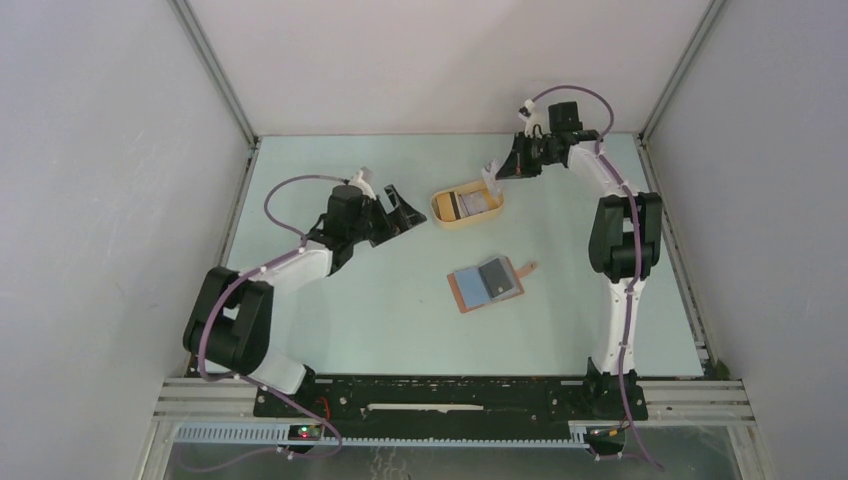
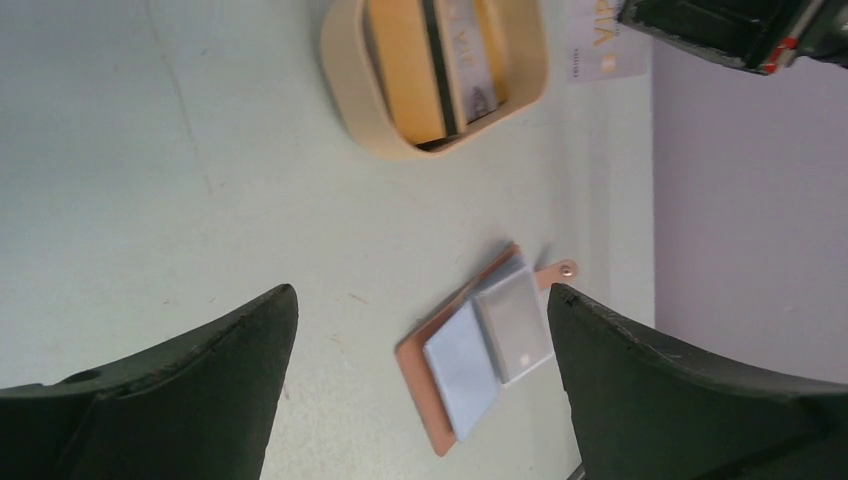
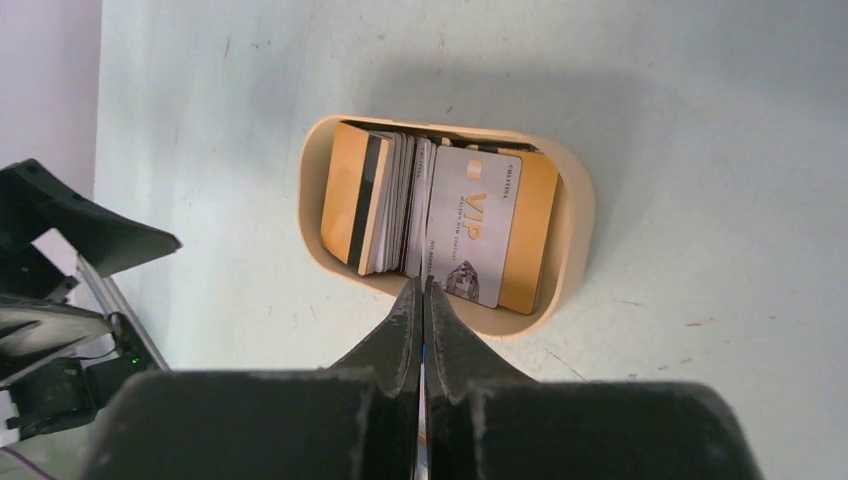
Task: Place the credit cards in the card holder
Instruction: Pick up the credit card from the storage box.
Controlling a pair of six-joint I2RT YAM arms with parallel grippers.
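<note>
1. The left gripper [image 1: 410,212] hangs over the left part of the pale table [image 1: 350,300]. Its jaws are spread wide with nothing between them, and its wrist camera looks down toward the card holder.
2. Just to its right sits the yellow oval tray [image 1: 441,210]. A stack of credit cards [image 3: 400,205] stands on edge inside it, gold and white, with one pale face marked VIP leaning on a gold card.
3. A little further right and nearer the arm bases, the card holder [image 1: 462,290] lies open and flat on the table, well apart from both grippers. A blue-grey card [image 2: 462,372] and a grey card [image 2: 515,325] lie side by side on its inner face. Its snap tab [image 2: 565,269] points away to the right.
4. The right gripper [image 3: 422,292] hovers at the tray's far-right rim. Its fingers are pressed together on a white card [image 2: 603,48], held edge-on just beyond the tray.
</note>
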